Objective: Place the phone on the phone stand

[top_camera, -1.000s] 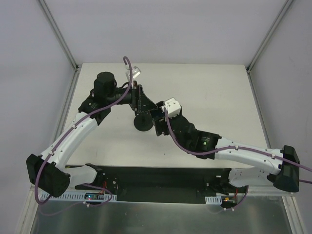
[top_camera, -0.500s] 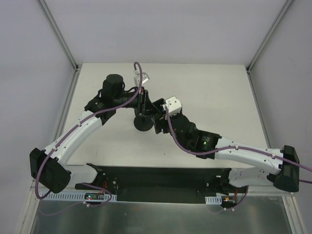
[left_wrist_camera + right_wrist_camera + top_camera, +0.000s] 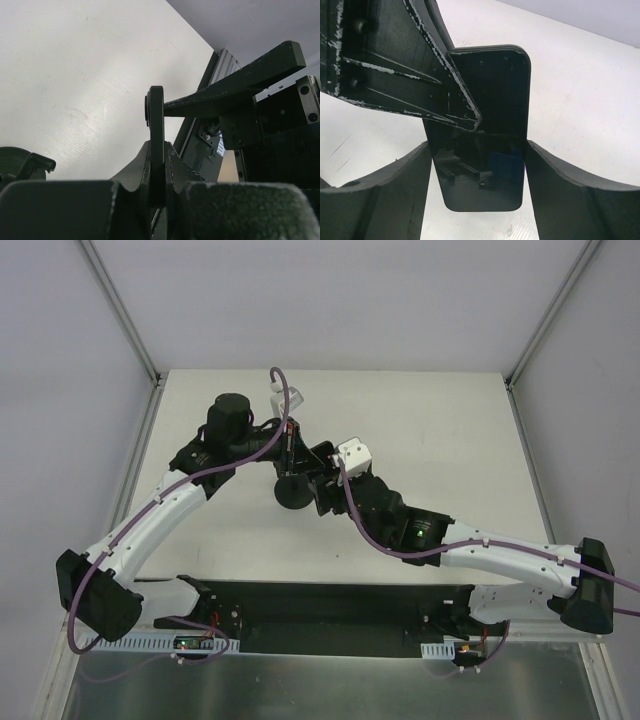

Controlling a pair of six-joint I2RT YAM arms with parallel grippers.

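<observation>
The phone (image 3: 495, 90) is a black slab with a glossy face. It stands between my right gripper's (image 3: 477, 150) fingers, whose pads press its two long edges. My left gripper (image 3: 156, 150) is shut on the same phone (image 3: 156, 115), which the left wrist view shows edge-on as a thin dark strip. One scuffed left finger (image 3: 420, 65) lies across the phone's upper part. In the top view both grippers, left (image 3: 289, 447) and right (image 3: 318, 475), meet just above the phone stand (image 3: 293, 493). Only the stand's round black base and a short stretch of its post show there; its head is hidden.
The white table (image 3: 450, 440) stretches to the right and back of the grippers. Grey walls and metal frame posts (image 3: 150, 370) close it in at the sides. The arm bases sit on a black rail (image 3: 330, 605) at the near edge.
My left gripper swung a little to the right, toward the phone, and its jaws closed onto it. The right gripper kept its place and its hold.
</observation>
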